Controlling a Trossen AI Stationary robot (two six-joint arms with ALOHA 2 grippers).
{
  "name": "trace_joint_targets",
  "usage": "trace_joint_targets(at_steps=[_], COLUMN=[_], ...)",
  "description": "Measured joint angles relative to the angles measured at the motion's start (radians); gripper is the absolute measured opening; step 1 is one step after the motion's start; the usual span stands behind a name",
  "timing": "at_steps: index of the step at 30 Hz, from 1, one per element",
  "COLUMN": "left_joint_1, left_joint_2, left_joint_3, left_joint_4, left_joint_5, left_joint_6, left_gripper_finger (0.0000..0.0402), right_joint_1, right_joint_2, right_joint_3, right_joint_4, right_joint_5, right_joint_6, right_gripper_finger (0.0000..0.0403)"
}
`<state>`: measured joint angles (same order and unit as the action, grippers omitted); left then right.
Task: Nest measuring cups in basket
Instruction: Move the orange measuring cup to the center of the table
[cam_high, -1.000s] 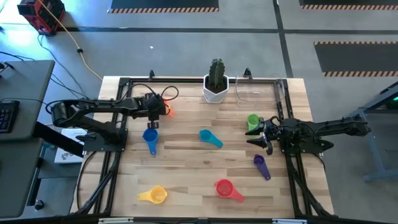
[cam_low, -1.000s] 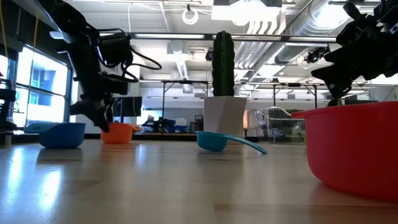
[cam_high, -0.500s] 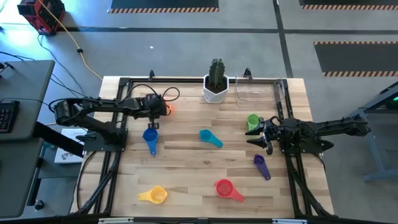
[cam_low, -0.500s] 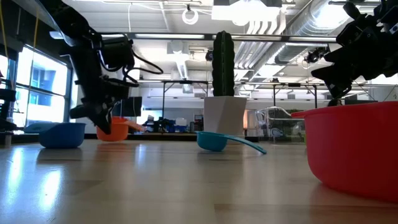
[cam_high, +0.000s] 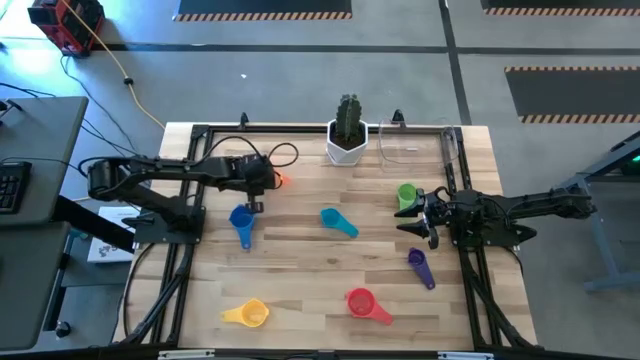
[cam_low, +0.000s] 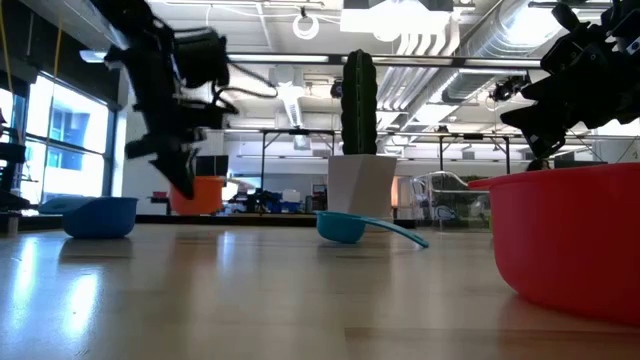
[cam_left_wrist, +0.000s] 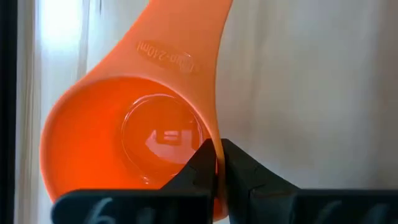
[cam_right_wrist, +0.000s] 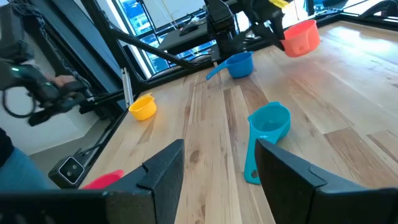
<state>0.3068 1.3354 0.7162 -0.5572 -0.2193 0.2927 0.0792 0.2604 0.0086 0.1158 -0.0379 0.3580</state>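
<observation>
**Orange cup clamped by its rim, clear of the bench**

The orange measuring cup (cam_left_wrist: 134, 134) is thin, stiff, glossy plastic: light, probably slippery, unlikely to break. Its bowl wall is pinched between the left end effector (cam_left_wrist: 216, 163) fingers, at about ten o'clock on the bench (cam_high: 300, 260), and it hangs above the wood in the low view. A rim pinch could let it swivel; the flat handle looks the steadier hold. The clear basket (cam_high: 415, 148) sits at one o'clock, beside the potted cactus (cam_high: 347, 128). The right end effector (cam_right_wrist: 214, 165) waits at three o'clock, fingers apart, by the green cup (cam_high: 406, 193).
</observation>
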Motion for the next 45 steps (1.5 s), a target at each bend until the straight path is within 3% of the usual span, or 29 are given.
trace_joint_targets(at_steps=[6,15,24,33,45], left_joint_1=[-0.133,-0.358,-0.555,-0.697,-0.775], left_joint_2=[0.0,-0.001,0.021,0.173,0.385], left_joint_3=[0.178,0.361,0.371,0.37,0.37], left_joint_4=[-0.078,-0.079,-0.087,-0.084,-0.073], left_joint_5=[0.083,0.118,0.152,0.157,0.101], left_joint_6=[-0.094,-0.282,-0.368,-0.369,-0.317], left_gripper_finger=[0.0004,0.0005,0.0005,0.0005,0.0005], right_joint_1=[0.0,0.0,0.0,0.0,0.0], right_joint_2=[0.0,0.0,0.0,0.001,0.001], right_joint_3=[0.0,0.0,0.0,0.0,0.0], right_joint_4=[0.0,0.0,0.0,-0.011,-0.015], right_joint_5=[0.0,0.0,0.0,0.0,0.0], right_joint_6=[0.0,0.0,0.0,0.0,0.0], right_gripper_finger=[0.0188,0.0188,0.0188,0.0188,0.0188])
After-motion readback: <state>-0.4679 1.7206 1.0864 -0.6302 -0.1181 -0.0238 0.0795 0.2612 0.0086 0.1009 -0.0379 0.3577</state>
